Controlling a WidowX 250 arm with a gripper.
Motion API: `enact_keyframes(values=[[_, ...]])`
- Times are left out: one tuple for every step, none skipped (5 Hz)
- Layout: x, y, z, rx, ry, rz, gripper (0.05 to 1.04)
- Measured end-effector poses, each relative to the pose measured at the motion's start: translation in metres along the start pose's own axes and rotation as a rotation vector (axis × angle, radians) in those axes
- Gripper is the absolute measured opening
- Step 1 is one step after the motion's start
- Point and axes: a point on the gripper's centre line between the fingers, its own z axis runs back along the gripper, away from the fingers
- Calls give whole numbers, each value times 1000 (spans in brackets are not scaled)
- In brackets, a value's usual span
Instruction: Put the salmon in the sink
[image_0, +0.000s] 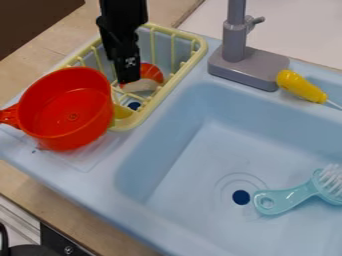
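Your black gripper (129, 75) hangs over the pale-yellow plastic rack (174, 83), presumably positioned to collect the orange-and-white salmon (153, 74) for the light-blue sink (194, 165). Grip state: cannot tell.

On a wooden counter (41, 199) is placed a blue sink unit (107, 192). By it are carried a yellow rack (190, 62), a red pot (67, 107), a grey faucet (250, 62), a yellow-handled tool (300, 86) and a teal brush (294, 198).
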Motion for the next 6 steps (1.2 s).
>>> enact_keyframes(values=[[4, -2, -5, 19, -16, -2, 995], [4, 0, -10, 26, -15, -10, 995], [3, -4, -17, 26, -21, -22, 995], [6, -4, -19, 28, -30, -25, 947], [5, -7, -27, -7, -15, -34, 676], [7, -8, -29, -30, -15, -24, 553]])
